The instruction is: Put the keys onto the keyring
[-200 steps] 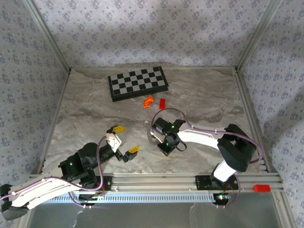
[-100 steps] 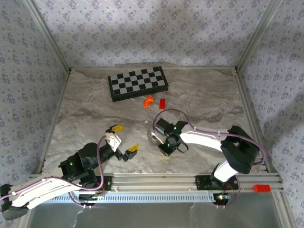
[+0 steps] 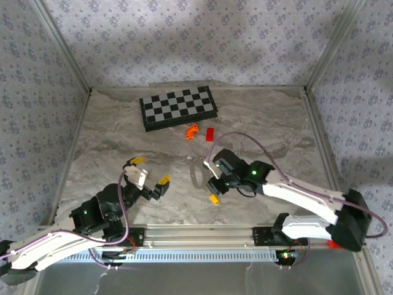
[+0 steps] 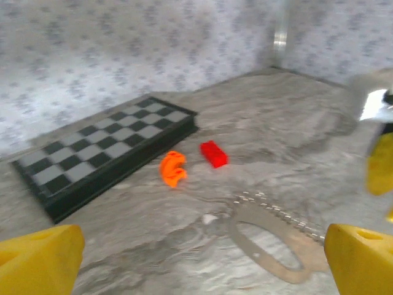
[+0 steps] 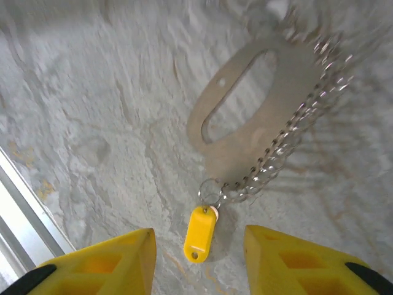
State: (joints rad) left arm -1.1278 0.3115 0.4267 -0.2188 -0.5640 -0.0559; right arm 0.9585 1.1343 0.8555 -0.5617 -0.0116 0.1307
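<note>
- Left gripper (image 3: 151,173) is sitting slightly further left and up the bench (image 3: 110,141) than a second ago, fingers (image 4: 37,258) spread wide, holding nothing.
- Keyring (image 5: 236,157) is lying flat mid-bench, chain (image 5: 295,117) trailing beside it.
- Key (image 5: 199,233) is now showing on the bench, meeting the small ring (image 5: 210,189) at the chain end; the arm was covering it earlier.
- Right gripper (image 3: 214,188) is hovering over the key, fingers (image 5: 104,261) parted either side, not touching; its elbow is now swung further right.

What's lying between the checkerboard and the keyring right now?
An orange curved piece and a red block lie on that stretch, clearest in the left wrist view.
</note>
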